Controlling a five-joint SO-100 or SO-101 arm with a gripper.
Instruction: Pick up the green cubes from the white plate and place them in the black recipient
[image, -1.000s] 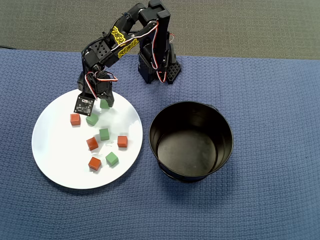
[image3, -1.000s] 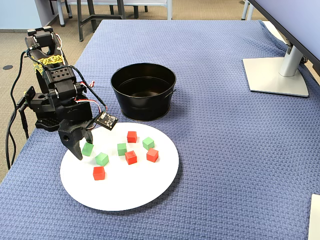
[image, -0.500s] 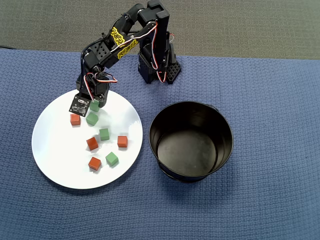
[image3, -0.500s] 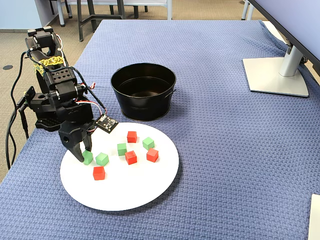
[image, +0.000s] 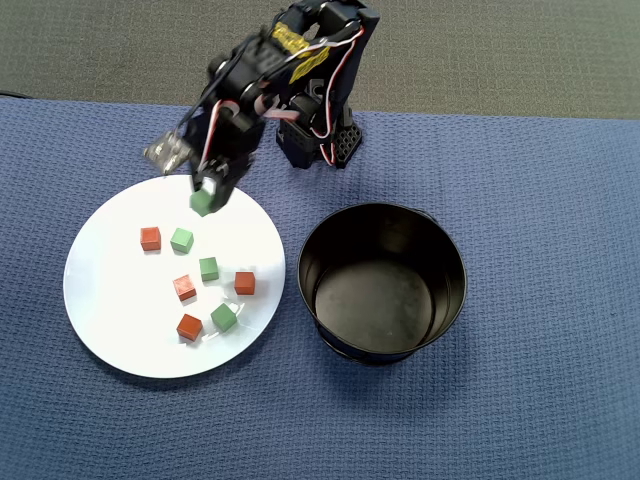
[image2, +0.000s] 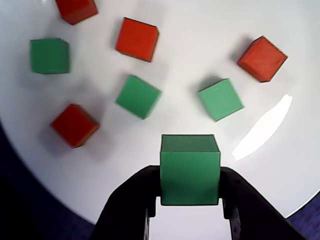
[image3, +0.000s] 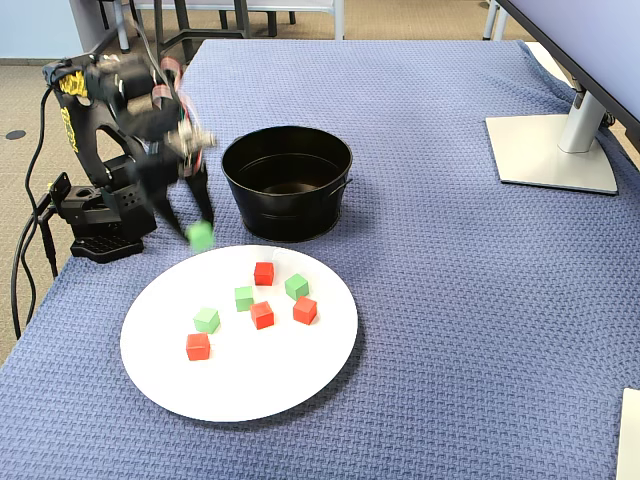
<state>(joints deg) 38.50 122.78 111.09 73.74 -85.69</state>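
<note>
My gripper (image: 206, 192) is shut on one green cube (image: 203, 203), held in the air over the far edge of the white plate (image: 100, 330). In the wrist view that cube (image2: 190, 172) sits squarely between the two black fingers (image2: 142, 192). Three more green cubes (image: 181, 239) (image: 208, 268) (image: 223, 318) lie on the plate among several orange-red cubes (image: 150, 238). The black recipient (image: 310, 240) stands empty to the right of the plate. In the fixed view the arm is motion-blurred, with the held cube (image3: 201, 235) between plate (image3: 250, 385) and recipient (image3: 287, 215).
The arm's base (image: 318, 140) stands at the far edge of the blue cloth (image: 540, 200). In the fixed view a grey monitor stand (image3: 555, 150) is at the far right. The recipient's wall rises well above the plate.
The gripper closed on the green cube at the plate's far side and lifted it off the plate. The arm has risen and swung slightly toward the recipient. The other cubes stayed put.
</note>
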